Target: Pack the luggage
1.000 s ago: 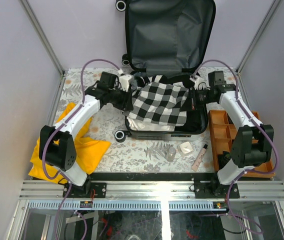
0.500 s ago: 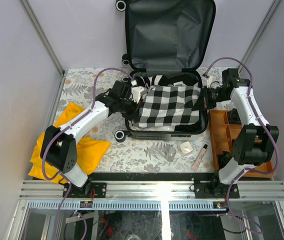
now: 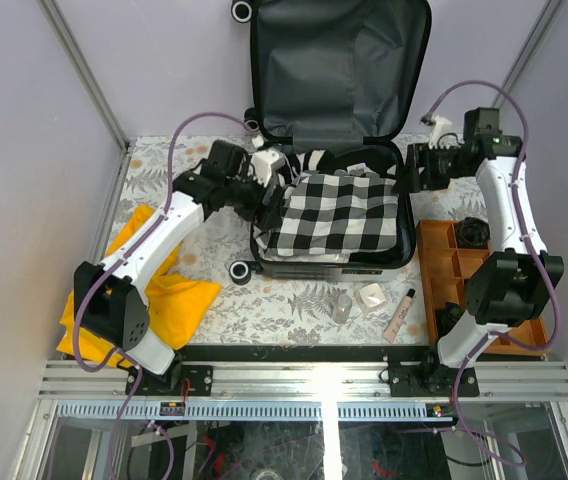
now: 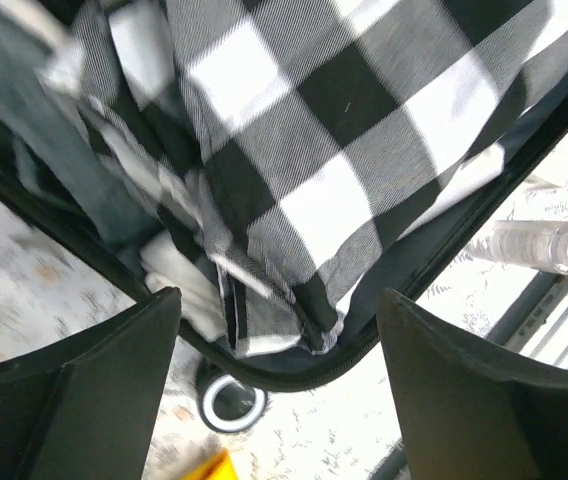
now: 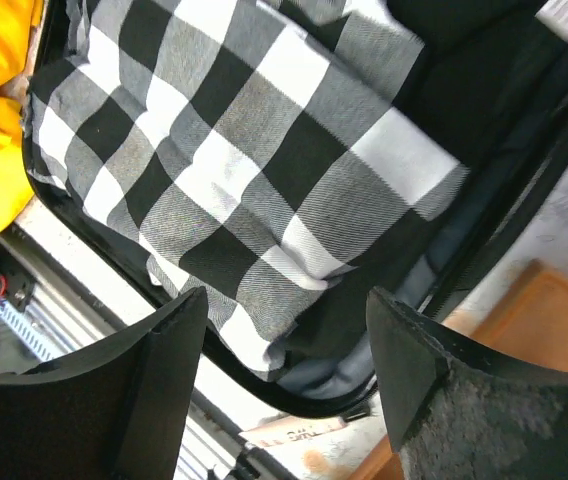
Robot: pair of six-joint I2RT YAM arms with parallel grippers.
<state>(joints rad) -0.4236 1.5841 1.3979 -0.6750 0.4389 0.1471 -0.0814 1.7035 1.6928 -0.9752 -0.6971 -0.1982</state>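
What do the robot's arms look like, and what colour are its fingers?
Both arms are mostly smooth white tubes joined by chunky black joints. The left arm and the right arm each carry a thin purple cable that runs along them in big loops. The fingers are dark, nearly black, wide and flat: see the left fingers and the right fingers.

White links (image 3: 159, 235), black joints (image 3: 114, 310), purple cables (image 3: 209, 116).
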